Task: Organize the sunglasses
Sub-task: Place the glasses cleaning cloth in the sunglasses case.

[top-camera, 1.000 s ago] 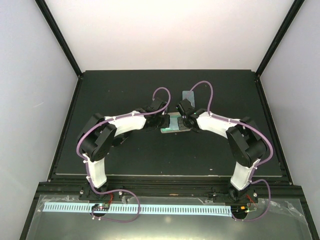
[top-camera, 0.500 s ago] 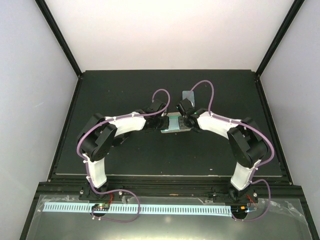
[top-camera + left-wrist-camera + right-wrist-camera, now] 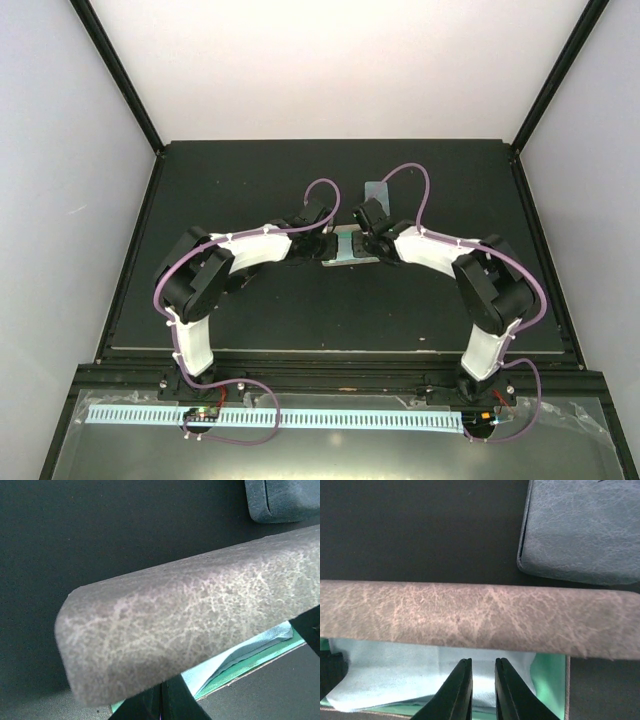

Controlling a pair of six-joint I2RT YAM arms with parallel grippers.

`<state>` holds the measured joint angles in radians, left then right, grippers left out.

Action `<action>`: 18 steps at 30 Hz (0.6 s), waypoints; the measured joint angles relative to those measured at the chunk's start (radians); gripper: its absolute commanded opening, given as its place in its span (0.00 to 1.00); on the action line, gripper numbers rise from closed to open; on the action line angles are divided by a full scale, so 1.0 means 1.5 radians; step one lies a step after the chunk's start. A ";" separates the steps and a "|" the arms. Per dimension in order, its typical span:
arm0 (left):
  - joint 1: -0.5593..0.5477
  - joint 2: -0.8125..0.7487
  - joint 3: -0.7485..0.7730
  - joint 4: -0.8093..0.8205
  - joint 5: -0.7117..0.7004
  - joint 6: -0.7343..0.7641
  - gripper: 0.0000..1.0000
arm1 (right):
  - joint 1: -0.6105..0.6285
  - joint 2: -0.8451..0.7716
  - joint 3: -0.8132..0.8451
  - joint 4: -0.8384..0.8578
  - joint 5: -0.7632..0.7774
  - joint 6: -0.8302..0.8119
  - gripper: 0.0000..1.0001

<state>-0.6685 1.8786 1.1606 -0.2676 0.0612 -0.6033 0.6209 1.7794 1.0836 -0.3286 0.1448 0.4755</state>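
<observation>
The black matte worktop (image 3: 240, 190) fills the floor of the white-walled cell. The two white-and-black arms bend inward from the near edge and meet just beyond its middle, the left arm (image 3: 250, 248) from the left and the right arm (image 3: 440, 248) from the right.

Between their wrists lies an open oblong beige case with a cracked leather-like skin (image 3: 470, 615). Its long body runs across both wrist views, above a bright green lining (image 3: 551, 680). Just beyond it, nearer the back wall and apart from it, lies a closed oblong blue-grey case (image 3: 580, 530) of the same grain.

A folded light blue cloth (image 3: 395, 675) lies on the green lining, under the beige edge.

The left pincer (image 3: 161, 705) has its dark fingers drawn together to a hairline slit. Their ends run under the beige case, so I cannot tell whether anything is nipped. The right pincer (image 3: 483, 690) shows a narrow slot between its fingers, with pale cloth seen through it. The tips reach the beige edge, and I cannot tell whether they grip anything.

The sunglasses show in the top view, partly hidden under the left arm.
</observation>
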 measured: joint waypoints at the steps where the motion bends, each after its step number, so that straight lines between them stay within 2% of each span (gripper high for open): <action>1: 0.000 0.000 0.000 0.000 0.000 0.000 0.01 | 0.000 0.004 -0.001 0.005 -0.002 0.002 0.17; 18: 0.000 -0.001 -0.001 -0.001 0.004 0.000 0.05 | 0.000 0.054 -0.015 0.034 0.008 0.039 0.17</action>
<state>-0.6685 1.8778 1.1595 -0.2684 0.0677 -0.6029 0.6209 1.8599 1.0607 -0.2771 0.1562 0.5343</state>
